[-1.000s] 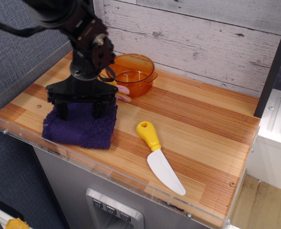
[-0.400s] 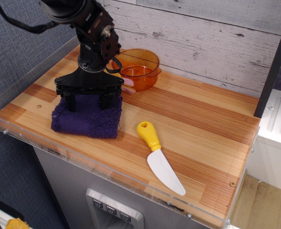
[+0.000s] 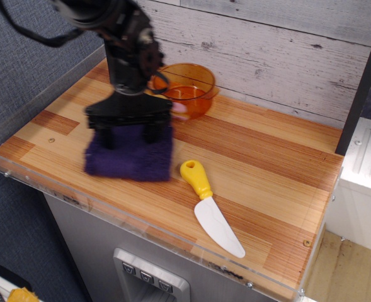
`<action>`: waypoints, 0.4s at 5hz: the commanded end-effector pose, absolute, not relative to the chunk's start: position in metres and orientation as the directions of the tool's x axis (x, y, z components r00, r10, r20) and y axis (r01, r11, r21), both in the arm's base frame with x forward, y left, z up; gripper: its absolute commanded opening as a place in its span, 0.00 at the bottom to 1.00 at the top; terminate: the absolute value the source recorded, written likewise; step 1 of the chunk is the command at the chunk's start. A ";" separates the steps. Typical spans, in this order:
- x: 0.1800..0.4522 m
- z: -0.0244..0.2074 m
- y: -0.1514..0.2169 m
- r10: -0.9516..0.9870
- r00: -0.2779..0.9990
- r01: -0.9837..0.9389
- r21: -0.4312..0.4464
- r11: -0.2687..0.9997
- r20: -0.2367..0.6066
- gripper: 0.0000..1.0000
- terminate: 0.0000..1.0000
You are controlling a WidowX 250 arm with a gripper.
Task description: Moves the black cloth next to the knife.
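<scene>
Evidently the end effector (image 3: 130, 134), fingers spread and pressing down on the black cloth (image 3: 130, 157), pins it to the counter (image 3: 279, 182) for sliding toward the knife (image 3: 211, 206), now near.

One camera only here, set high off the front right corner (fairly close in). It's looking down and across the wooden counter (image 3: 267, 170) toward the plank wall (image 3: 286, 50).

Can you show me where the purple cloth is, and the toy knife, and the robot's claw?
black cloth (image 3: 131, 162): main camera view, on its fuzzy front part.
knife (image 3: 198, 178): main camera view, on its yellow handle.
claw (image 3: 130, 135): main camera view, between its two fingertips.
</scene>
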State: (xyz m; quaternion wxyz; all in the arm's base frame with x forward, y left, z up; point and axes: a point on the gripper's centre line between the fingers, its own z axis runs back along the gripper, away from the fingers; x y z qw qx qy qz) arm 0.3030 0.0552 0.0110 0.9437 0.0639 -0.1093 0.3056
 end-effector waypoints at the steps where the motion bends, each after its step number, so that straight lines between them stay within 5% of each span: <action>1: 0.295 0.000 -0.040 0.363 0.912 -0.382 0.078 0.921 0.189 1.00 0.00; 2: 0.290 -0.001 -0.070 0.307 0.935 -0.321 0.058 0.945 0.176 1.00 0.00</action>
